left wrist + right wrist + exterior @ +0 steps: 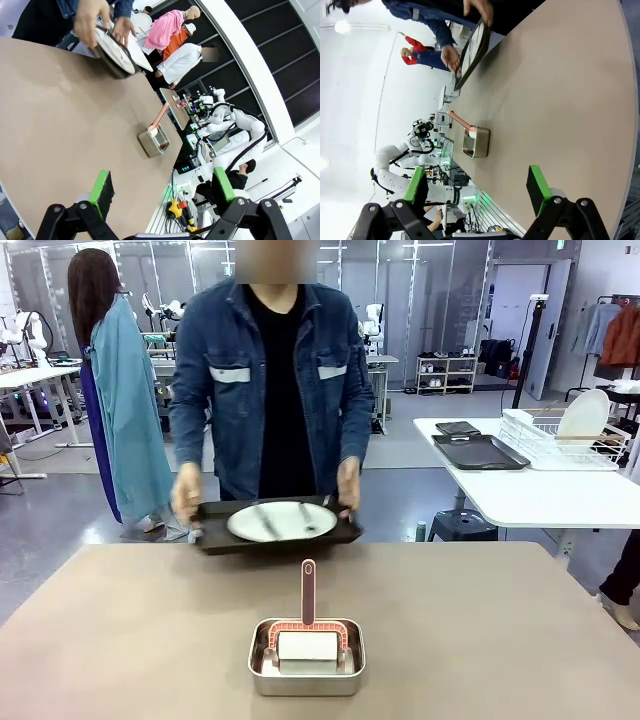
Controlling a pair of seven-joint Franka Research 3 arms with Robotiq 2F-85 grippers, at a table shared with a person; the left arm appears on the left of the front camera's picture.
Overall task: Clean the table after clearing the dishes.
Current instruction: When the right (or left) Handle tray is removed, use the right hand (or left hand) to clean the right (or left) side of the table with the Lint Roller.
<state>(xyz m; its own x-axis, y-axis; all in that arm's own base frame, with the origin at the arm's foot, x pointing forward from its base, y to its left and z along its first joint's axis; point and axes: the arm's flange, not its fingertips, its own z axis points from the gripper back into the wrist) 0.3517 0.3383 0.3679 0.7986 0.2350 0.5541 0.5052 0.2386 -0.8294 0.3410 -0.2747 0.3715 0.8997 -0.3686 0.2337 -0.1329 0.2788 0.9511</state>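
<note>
A person in a denim jacket stands at the far edge of the tan table [120,640] and holds a dark tray [215,538] in both hands, lifted just above the tabletop. On the tray lies a round white plate [281,521] with a knife and fork. The left wrist view has the same tray [111,63] with its plate [120,52] at the far end of the table [60,130]. The right wrist view has the tray [472,50] edge-on above the table [560,100]. My left gripper [162,192] hangs open off the table's edge. My right gripper [477,187] is open too, holding nothing.
A small steel pan [306,660] with a pink-handled roller [308,592] sits near the front middle of the table. A white side table [540,495] at the right carries a dark tray [480,452] and a wire rack [565,440]. A mannequin stands back left.
</note>
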